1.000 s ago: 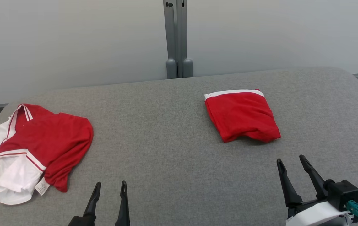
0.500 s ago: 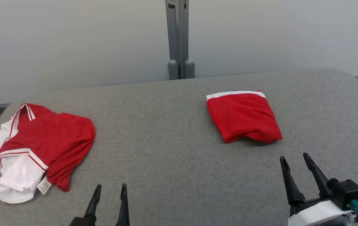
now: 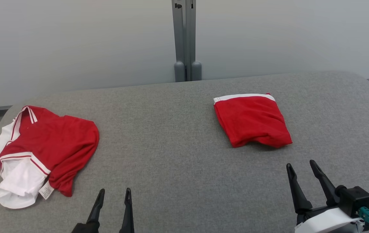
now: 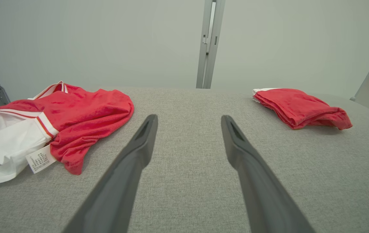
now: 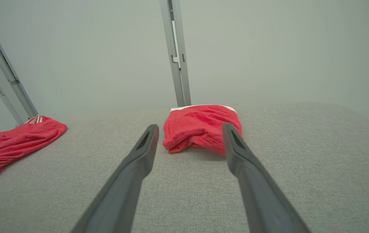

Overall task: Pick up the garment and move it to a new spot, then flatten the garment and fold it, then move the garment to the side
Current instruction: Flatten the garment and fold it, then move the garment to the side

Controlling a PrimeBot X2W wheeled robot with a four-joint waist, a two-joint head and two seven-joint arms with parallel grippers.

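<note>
While our left gripper (image 3: 114, 191) and right gripper (image 3: 300, 163) gape empty, we should pinch the crumpled shirt (image 3: 61, 140) at its far edge. Lift slowly.

Bright, even, diffuse light from above. Faint soft shadow along the near edge of the folded red cloth garment (image 3: 252, 119), ahead of the right pincer (image 3: 300, 163). Crisp weave on the grey fabric bench (image 3: 171, 145). Wide-angle lean on the grey metal post (image 5: 3, 74) far left of that pincer.
</note>
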